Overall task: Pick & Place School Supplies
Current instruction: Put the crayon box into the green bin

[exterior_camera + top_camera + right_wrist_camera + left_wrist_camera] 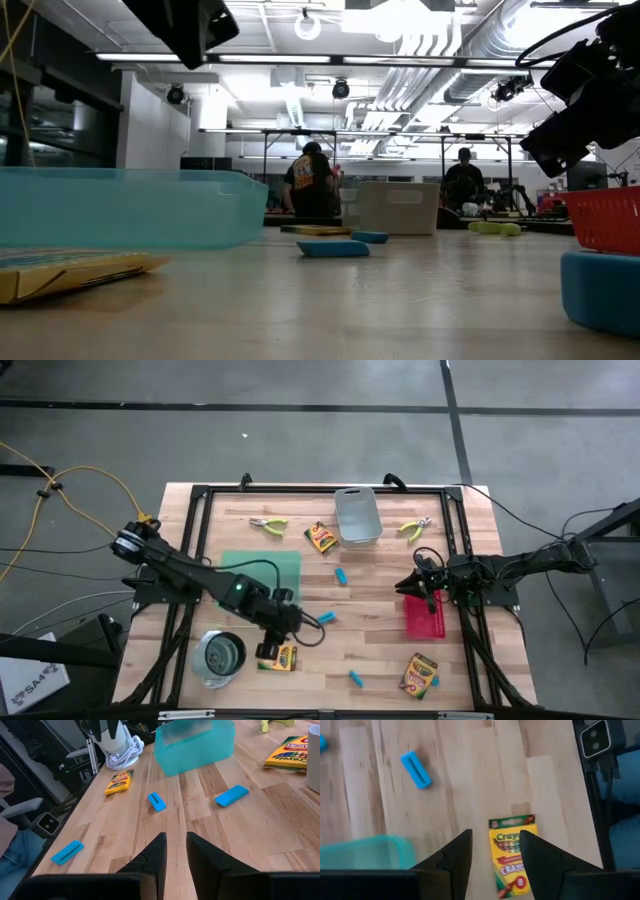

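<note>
left arm lining up on a crayon box

while our left gripper (pixel 492 852) hangs with fingers spread and empty over the crayon box (pixel 512 855) near the table's front edge, we judge the reach-to-grasp step is in hand; next we must lower and straddle the box squarely (one finger overlaps it). a metal cup (pixel 221 655) sits just beside, a blue block (pixel 416 769) lies farther off. our right gripper (pixel 175 851), narrowly parted and empty, waits by the red tray (pixel 428 622).
</note>
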`<state>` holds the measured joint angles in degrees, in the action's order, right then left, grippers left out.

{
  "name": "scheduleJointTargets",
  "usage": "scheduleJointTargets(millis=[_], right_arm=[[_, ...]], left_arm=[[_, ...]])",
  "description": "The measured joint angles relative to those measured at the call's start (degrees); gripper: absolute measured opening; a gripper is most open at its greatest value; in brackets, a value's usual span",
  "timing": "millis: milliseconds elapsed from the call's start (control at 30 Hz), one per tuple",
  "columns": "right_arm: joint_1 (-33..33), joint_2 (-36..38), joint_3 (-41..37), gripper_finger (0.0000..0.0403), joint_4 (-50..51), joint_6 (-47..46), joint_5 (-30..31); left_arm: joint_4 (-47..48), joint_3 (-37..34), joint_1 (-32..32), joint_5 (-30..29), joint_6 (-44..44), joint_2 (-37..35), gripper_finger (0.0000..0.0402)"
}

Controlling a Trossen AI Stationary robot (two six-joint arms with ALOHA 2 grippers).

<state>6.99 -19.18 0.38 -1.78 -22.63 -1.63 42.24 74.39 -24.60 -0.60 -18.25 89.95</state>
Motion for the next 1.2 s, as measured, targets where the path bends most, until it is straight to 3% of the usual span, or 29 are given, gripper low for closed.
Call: scheduleJointTargets(millis=[267, 533, 667, 933, 1200], right_arm=[[-0.01, 0.00, 0.00, 0.0066, -0.02, 0.00, 0.00], [0.01, 0.00, 0.00, 0.0066, 0.07, 0.00, 0.00], [0.01, 0.00, 0.00, 0.0066, 0.10, 0.00, 0.02], [-0.01, 0.00, 0.00, 0.0066, 0.17, 0.00, 0.02], [0.01, -0.22, 0.00, 0.0066, 0.06, 0.00, 0.04]], left_arm=[[2.14, 0.07, -2.49, -3.67, -10.03, 0.85, 0.0159], [2.34, 0.07, -2.45, 6.58, -12.21, 6.24, 0.0159], [2.42, 0.04, -2.45, 8.05, -11.95, 7.74, 0.0159], [2.06, 0.02, -4.51, 2.57, -12.41, 10.26, 0.0159], [1.81, 0.04, -7.99, -2.69, -18.75, 12.28, 0.0159]])
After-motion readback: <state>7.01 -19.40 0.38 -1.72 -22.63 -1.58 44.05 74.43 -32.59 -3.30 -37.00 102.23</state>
